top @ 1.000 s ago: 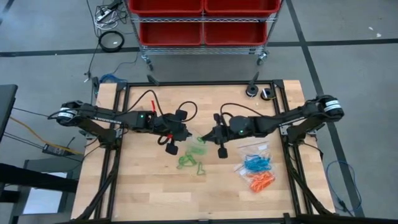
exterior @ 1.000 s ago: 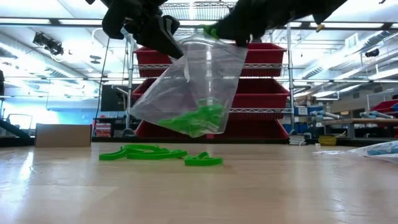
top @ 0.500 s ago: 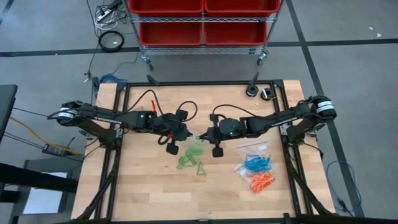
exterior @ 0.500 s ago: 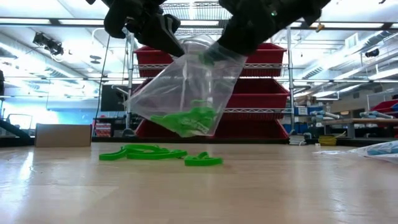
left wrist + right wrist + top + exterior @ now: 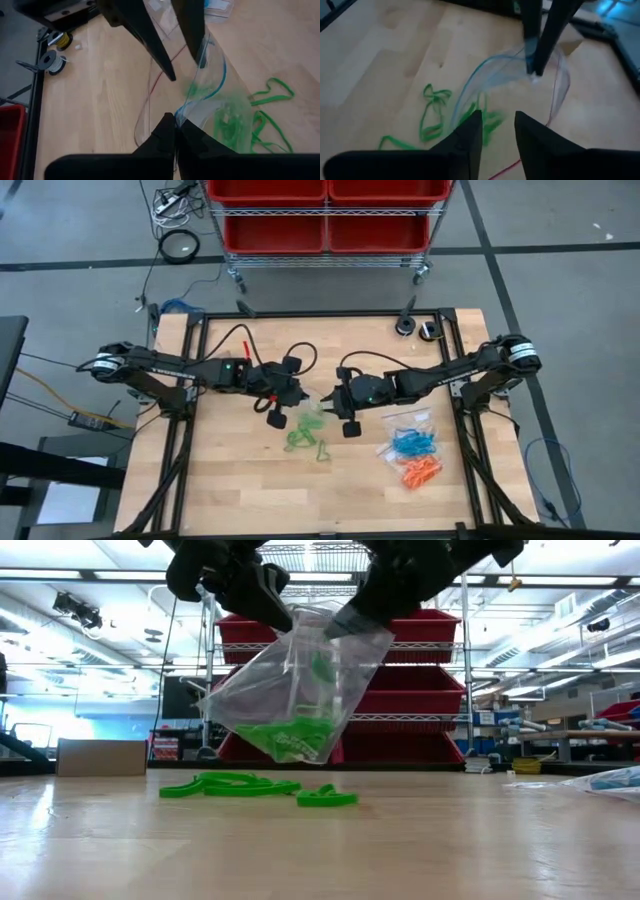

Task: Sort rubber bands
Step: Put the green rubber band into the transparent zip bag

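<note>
No writing can be read anywhere. Near the worktop's middle, the left gripper (image 5: 175,125) pinches the rim of a clear bag (image 5: 290,690) holding green rubber bands (image 5: 295,740). The right gripper (image 5: 497,125), fingers parted and empty, hovers over the bag's mouth; more green bands (image 5: 305,440) lie on the wood below.

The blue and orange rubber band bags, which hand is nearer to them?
Right. The right hand hangs mid-table, nearer the blue and orange rubber band bags; the left hand pinches the clear plastic bag farther away.
</note>
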